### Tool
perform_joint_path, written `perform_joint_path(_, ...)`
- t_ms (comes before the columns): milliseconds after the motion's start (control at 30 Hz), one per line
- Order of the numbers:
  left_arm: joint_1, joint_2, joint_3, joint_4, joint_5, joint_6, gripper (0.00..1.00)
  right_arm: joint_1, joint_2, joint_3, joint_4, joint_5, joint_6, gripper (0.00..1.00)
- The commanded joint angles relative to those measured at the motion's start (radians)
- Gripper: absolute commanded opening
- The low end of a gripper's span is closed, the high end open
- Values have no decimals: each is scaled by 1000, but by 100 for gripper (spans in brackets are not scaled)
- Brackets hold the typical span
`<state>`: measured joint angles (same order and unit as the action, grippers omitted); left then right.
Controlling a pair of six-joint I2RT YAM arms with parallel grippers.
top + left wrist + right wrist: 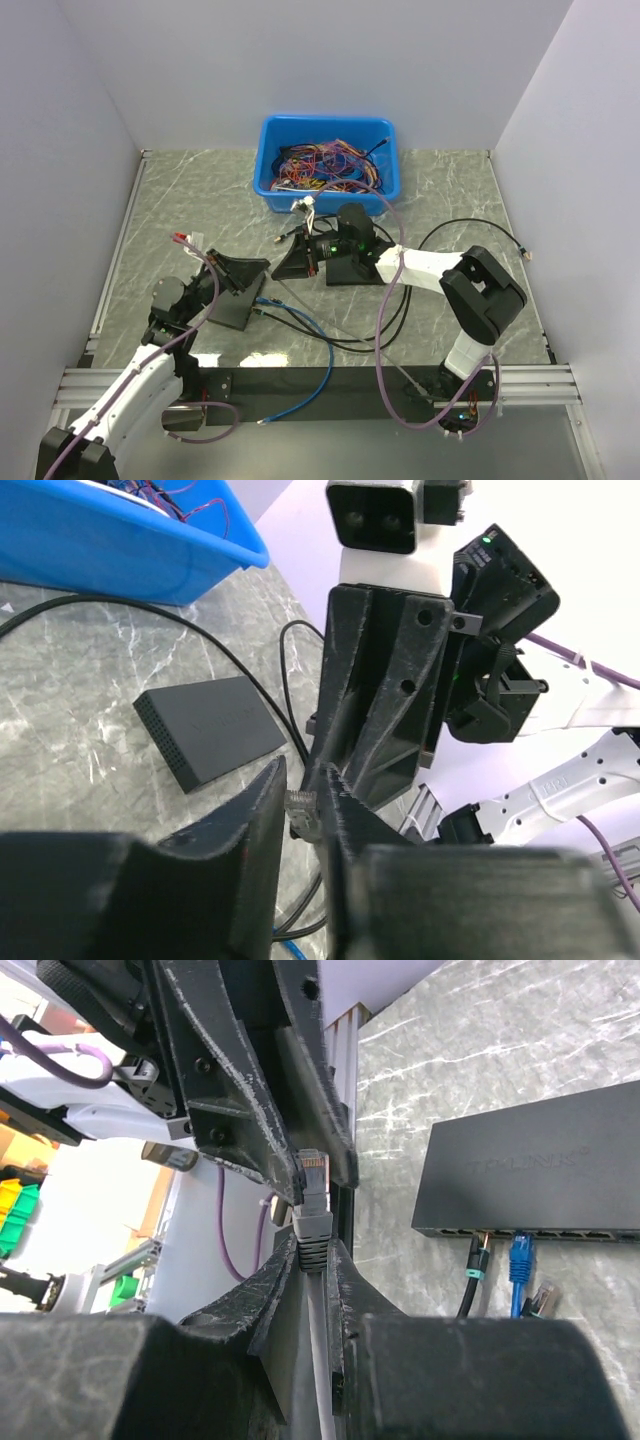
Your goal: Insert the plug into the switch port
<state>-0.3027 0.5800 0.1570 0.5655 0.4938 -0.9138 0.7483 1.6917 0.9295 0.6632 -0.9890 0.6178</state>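
1. The switch [530, 1170] lies flat on the worktop [480, 1060], with its port row [560, 1232] along one long edge and some cords [519, 1260] already in.
2. The right jaws, apart from the switch, clamp the plug [314, 1172] by its grey boot, head outward, probably for handing over.
3. The left jaws flank that head; whether they pinch it, I cannot tell.
4. The plug is not yet at the switch.

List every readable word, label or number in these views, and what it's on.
"TP-LINK": faint tone-on-tone lettering on top of the flat dark charcoal rectangular switch box, seen in the right wrist view.
Dark lettering on the white arm link: too blurred to read.
Faint mark on top of the matte black slab: unreadable.
No other legible text in any view.
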Motion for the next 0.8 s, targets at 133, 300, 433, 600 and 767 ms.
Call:
perform_joint_path(133,-4,10,35,-25,-3,18,1,0,-18,45,9,-16,-10,0)
perform_joint_path(300,-4,53,119,-234,-92,33,1,9,-91,126,-337,236,-216,61)
perform_joint_path(433,-6,113,245,-453,-184,13,1,39,-156,152,-545,478,-358,68)
perform_joint_path(600,-6,162,329,-584,-202,-25,1,163,-190,193,-678,768,-490,66)
perform_joint_path(767,-6,155,331,-578,-207,-42,0,201,-164,212,-688,810,-489,64)
